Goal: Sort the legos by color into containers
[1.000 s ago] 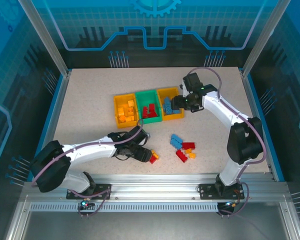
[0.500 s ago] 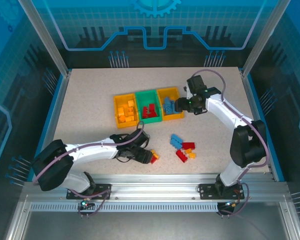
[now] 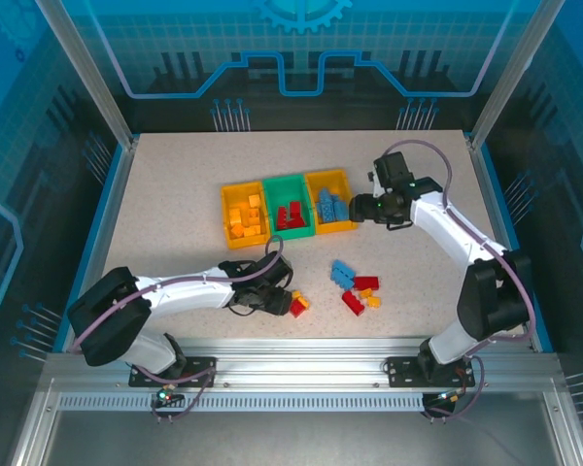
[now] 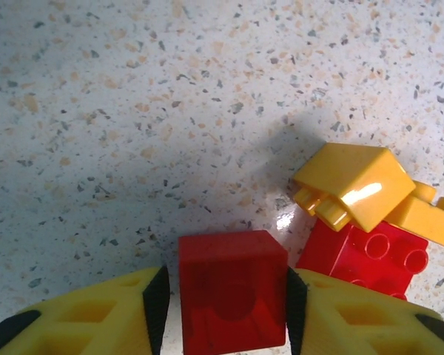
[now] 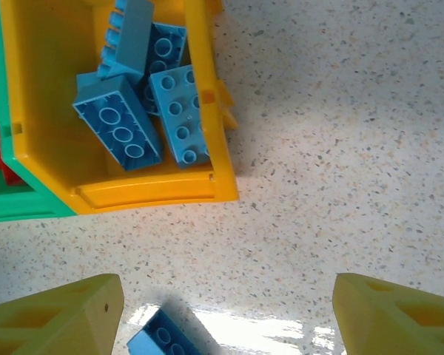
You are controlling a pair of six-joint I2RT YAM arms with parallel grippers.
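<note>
Left gripper (image 4: pixel 226 299): narrow, seemingly clamping a smooth red brick (image 4: pixel 233 274) on the speckled desk (image 4: pixel 133 111).
Right gripper (image 5: pixel 229 310): wide, empty, over the desk beside the glossy yellow bin (image 5: pixel 155 191) of studded blue bricks (image 5: pixel 118 126).

Your left tool (image 4: pixel 223 299) has sunk a little toward the table (image 3: pixel 175 194). Its jaws have drawn in until the pads press both sides of a red brick (image 4: pixel 231 288). Your right tool (image 3: pixel 359 207) has pulled away from above the right-hand yellow bin (image 3: pixel 345 227) and now hangs just off that bin's right side, over bare table.
</note>
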